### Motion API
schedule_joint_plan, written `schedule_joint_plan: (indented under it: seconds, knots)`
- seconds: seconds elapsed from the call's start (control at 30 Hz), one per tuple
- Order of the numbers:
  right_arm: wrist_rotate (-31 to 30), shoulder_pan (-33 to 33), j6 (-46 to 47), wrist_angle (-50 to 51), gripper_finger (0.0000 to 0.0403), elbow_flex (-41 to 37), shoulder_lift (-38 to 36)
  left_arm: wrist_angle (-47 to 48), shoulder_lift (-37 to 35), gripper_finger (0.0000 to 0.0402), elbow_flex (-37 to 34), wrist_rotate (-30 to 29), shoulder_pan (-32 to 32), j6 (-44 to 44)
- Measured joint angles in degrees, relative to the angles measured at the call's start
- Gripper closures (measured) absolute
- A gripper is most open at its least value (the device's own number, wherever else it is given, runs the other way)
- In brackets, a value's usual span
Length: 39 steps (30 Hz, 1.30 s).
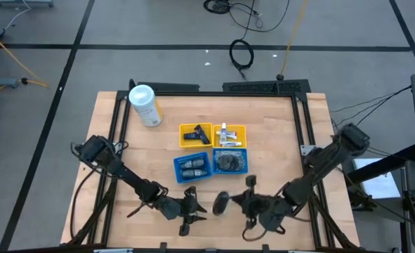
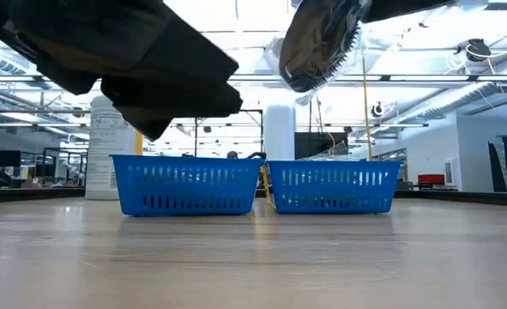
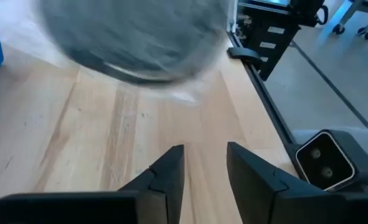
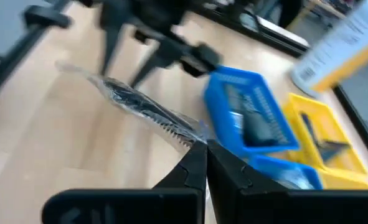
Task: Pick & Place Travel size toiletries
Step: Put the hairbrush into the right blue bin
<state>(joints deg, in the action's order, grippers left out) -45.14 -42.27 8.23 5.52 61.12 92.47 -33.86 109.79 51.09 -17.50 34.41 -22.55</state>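
Note:
A grey round clear-wrapped piece (image 1: 221, 204) hangs in the air above the table's near middle, with my right gripper (image 1: 234, 202) shut on it. In the right wrist view the piece (image 4: 143, 107) shows edge-on. In the low view it (image 2: 317, 43) is high above the wood. My left gripper (image 1: 196, 209) stands just left of it, open, its fingers (image 3: 171, 168) pointing at the piece (image 3: 134, 37) with nothing between them. Other toiletries lie in the trays farther back. My right gripper pinches the clear wrap's edge (image 4: 193, 138) between its two shut fingers, at the side of the piece nearest the table's right. The fingers come slanting down from the right. The piece sticks out beyond the fingertips toward my left gripper, tilted and lifted clear of the table.
Two blue trays (image 1: 180, 169) (image 1: 244, 167) stand mid-table, with two yellow trays (image 1: 183, 140) (image 1: 242, 130) behind them, all holding small items. A white canister with a yellow label (image 1: 144, 105) lies at the far left. Bare wood lies along the near edge.

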Motion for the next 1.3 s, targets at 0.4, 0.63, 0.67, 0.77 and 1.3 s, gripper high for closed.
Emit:
schedule_joint_plan:
  seconds: [0.4, 0.63, 0.67, 0.77, 1.3]
  knots:
    - [4.5, 11.8, 17.2, 20.4, 0.0403, 0.0, -9.4, 0.3, 0.0, 0.0279, 0.0, 0.0, 0.0, -0.4]
    - [14.0, 19.4, 19.8, 23.8, 0.0403, 0.0, -9.4, 0.3, 0.0, 0.0279, 0.0, 0.0, 0.0, -0.2]
    - [15.2, 20.1, 19.8, 23.8, 0.0403, 0.0, -9.4, 0.3, 0.0, 0.0279, 0.0, 0.0, 0.0, -0.3]
    - [18.5, 22.2, 20.7, 24.7, 0.0403, 0.0, -9.7, 0.3, 0.0, 0.0279, 0.0, 0.0, 0.0, -0.1]
    - [29.1, 29.2, 26.9, 29.8, 0.0403, 0.1, -12.2, 1.1, 0.0, 0.0279, 0.0, 0.0, 0.0, 0.4]
